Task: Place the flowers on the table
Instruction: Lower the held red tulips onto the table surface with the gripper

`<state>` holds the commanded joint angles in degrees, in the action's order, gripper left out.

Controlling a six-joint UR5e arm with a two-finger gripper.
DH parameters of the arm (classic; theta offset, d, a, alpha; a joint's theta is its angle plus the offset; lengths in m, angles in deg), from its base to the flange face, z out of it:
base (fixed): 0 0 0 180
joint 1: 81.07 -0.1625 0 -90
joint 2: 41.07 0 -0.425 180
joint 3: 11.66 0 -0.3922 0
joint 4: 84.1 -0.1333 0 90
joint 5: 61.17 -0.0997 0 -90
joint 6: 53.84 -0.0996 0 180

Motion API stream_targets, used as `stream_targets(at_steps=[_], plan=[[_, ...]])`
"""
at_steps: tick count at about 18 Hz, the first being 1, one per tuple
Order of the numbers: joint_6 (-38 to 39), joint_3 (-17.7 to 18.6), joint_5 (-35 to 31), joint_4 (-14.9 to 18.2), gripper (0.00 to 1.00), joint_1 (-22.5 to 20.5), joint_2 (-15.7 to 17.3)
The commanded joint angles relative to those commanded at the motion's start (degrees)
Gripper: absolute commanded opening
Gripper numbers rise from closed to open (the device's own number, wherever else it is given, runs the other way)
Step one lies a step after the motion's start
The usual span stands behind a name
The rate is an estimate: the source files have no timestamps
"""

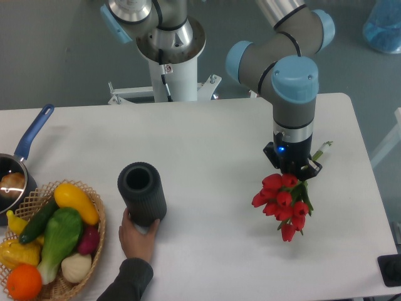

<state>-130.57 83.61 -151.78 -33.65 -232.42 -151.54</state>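
The robot's hand (294, 168) hangs over the right part of the white surface (213, 144), clamped on the stems of the flowers (283, 199). The red heads droop toward the near edge, low over the top or perhaps already brushing it; I cannot tell which. To set them down well, I would lower until stems and heads lie flat, then let go and lift straight up. Well to the left, a person's hand (138, 235) steadies a black vase (142, 193), beside a basket (47, 248) of toy produce.
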Motion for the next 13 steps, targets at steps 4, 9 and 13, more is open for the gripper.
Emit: stream_targets(at_steps=[4, 9, 13], plan=[[0.0, 0.4, 0.1, 0.0, 0.0, 0.1, -0.5], [0.1, 2.1, 0.1, -0.1, 0.11, 0.2, -1.1], [0.4, 2.8, 0.2, -0.3, 0.69, 0.2, -1.8]])
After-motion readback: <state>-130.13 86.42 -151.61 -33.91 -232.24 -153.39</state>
